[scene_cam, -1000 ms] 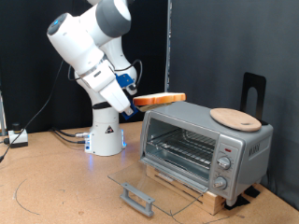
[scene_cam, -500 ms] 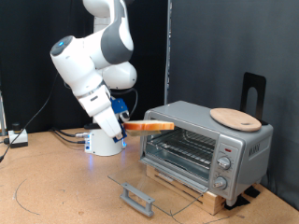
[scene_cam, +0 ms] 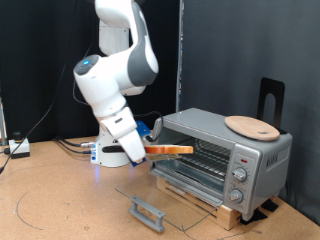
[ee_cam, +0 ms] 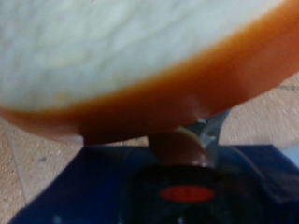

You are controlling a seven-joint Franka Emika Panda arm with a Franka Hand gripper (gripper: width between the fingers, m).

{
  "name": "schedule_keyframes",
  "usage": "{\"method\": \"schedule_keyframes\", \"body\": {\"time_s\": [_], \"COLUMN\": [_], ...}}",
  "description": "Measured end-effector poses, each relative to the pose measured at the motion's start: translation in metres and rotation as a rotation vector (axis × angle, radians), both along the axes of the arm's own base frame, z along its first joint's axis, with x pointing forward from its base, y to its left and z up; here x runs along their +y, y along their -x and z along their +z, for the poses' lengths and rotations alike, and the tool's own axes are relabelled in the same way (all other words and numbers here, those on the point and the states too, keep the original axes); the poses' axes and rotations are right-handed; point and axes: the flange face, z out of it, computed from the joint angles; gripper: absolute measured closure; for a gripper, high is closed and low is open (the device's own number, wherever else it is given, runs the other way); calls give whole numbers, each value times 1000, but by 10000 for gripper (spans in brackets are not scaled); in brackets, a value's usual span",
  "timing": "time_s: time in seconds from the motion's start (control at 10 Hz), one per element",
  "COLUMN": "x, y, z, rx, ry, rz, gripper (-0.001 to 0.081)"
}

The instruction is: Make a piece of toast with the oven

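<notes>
Toast: my hand (scene_cam: 150, 148) is gripping the piece of toast (scene_cam: 170, 150), fingers closed on its edge, level at the oven mouth.
Oven (scene_cam: 222, 150): door lying open; toast not yet resting inside.

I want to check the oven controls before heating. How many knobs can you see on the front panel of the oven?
2 clearly, on the oven's right panel: an upper knob and a lower knob. Above them is a small red spot; it is too small to tell whether it is a knob.
</notes>
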Motion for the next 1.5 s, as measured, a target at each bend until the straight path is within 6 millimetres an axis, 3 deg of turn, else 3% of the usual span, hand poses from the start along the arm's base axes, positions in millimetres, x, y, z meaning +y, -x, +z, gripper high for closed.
{"method": "schedule_keyframes", "body": {"time_s": [0.4, 0.7, 1.1, 1.5], "x": [66, 97, 100, 101], "y": [8, 8, 0, 3], "z": [-8, -5, -1, -1], "rx": [-54, -103, -322, -307], "ry": [37, 67, 214, 190], "rz": [78, 82, 190, 243], "gripper": [411, 411, 411, 411]}}
